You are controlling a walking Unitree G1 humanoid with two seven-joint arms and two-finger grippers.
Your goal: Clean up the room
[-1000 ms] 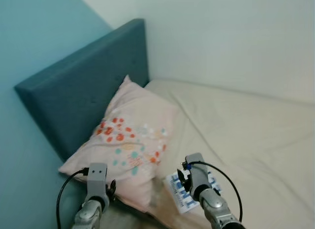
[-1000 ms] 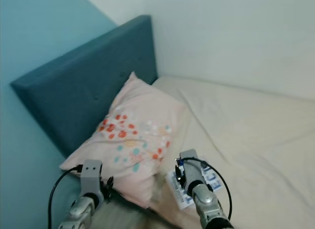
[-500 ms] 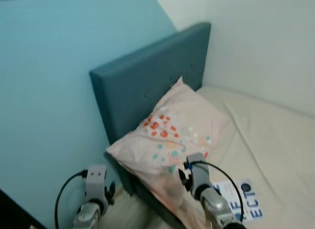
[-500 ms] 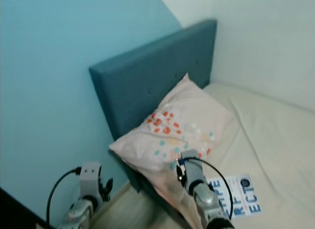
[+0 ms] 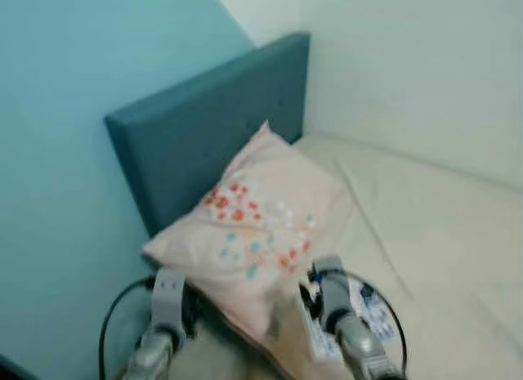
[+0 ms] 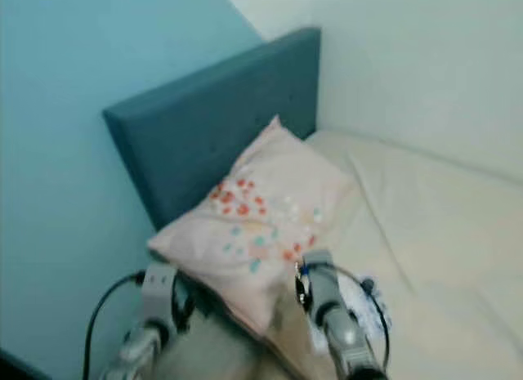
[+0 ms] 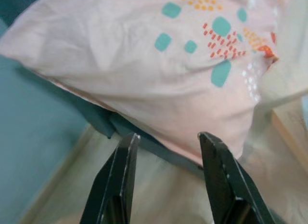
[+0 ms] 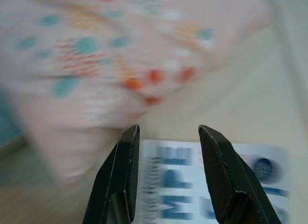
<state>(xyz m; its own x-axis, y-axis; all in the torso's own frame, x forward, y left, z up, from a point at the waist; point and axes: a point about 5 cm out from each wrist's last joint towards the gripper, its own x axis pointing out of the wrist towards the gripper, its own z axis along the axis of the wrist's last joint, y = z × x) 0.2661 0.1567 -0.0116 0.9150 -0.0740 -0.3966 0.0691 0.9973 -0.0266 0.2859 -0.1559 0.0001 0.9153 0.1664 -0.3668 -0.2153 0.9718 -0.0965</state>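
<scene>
We find print on one thing: a white sheet with blue lettering, lying flat on the bed just beside the pillow. In the right wrist view we make out the blurred letters "MPE", then "F" in a line below it; the rest is illegible. A dark blue round emblem sits near one edge, unreadable.

Pillow: soft matt cloth, pale pink with printed dots, lightly creased. Headboard behind pillow: matt teal upholstery fabric. Bed sheet beside pillow: matt cream cloth, wrinkled. Printed sheet near pillow: smooth paper or plastic, cannot tell which. Tool fingers: smooth black plastic, slight sheen.
</scene>
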